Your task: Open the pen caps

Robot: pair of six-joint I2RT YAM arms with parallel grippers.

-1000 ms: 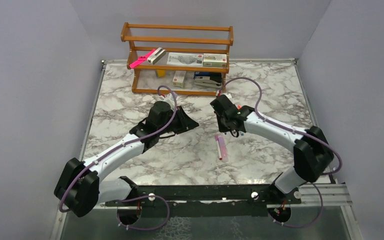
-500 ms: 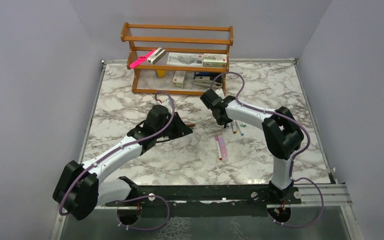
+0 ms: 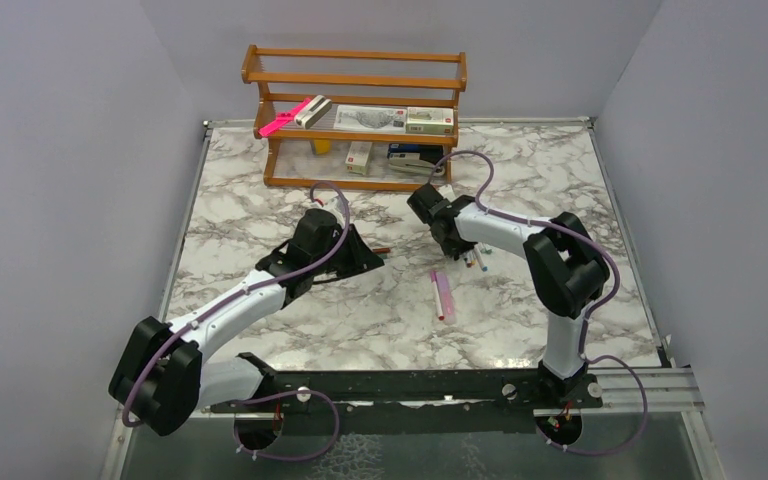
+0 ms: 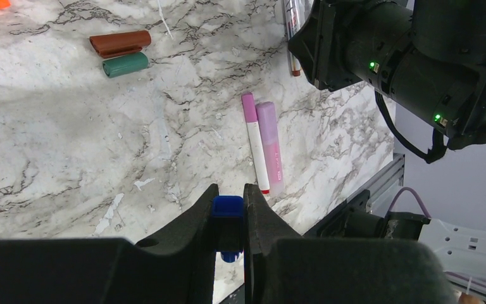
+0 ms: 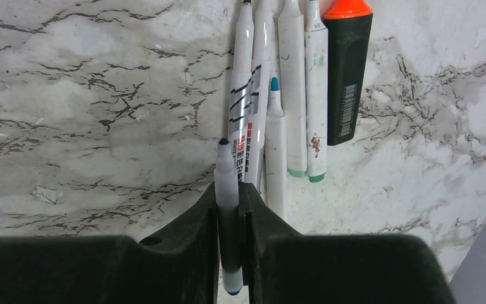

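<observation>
My left gripper (image 4: 229, 191) is shut on a small blue pen cap (image 4: 228, 208), held well above the marble. My right gripper (image 5: 228, 190) is shut on a white marker (image 5: 226, 171) with a bare dark tip and a blue end. That marker points at a row of uncapped white markers (image 5: 291, 95) lying on the table. A black highlighter (image 5: 345, 76) with an orange cap (image 5: 348, 7) lies beside the row. A dark red cap (image 4: 120, 42) and a green cap (image 4: 125, 64) lie loose. A pink-capped marker (image 4: 254, 142) lies next to a lilac highlighter (image 4: 270, 149).
A wooden shelf (image 3: 360, 80) holding small boxes and a long bright-pink item (image 3: 285, 117) stands at the back of the marble table (image 3: 260, 200). My two grippers (image 3: 372, 256) (image 3: 457, 243) sit mid-table, with the marker row (image 3: 475, 258) and the pink marker (image 3: 441, 293) near the right one.
The grippers have drawn apart. My right arm folded its elbow and carried its marker back toward the marker row. My left arm pulled slightly left, still holding the blue cap.
</observation>
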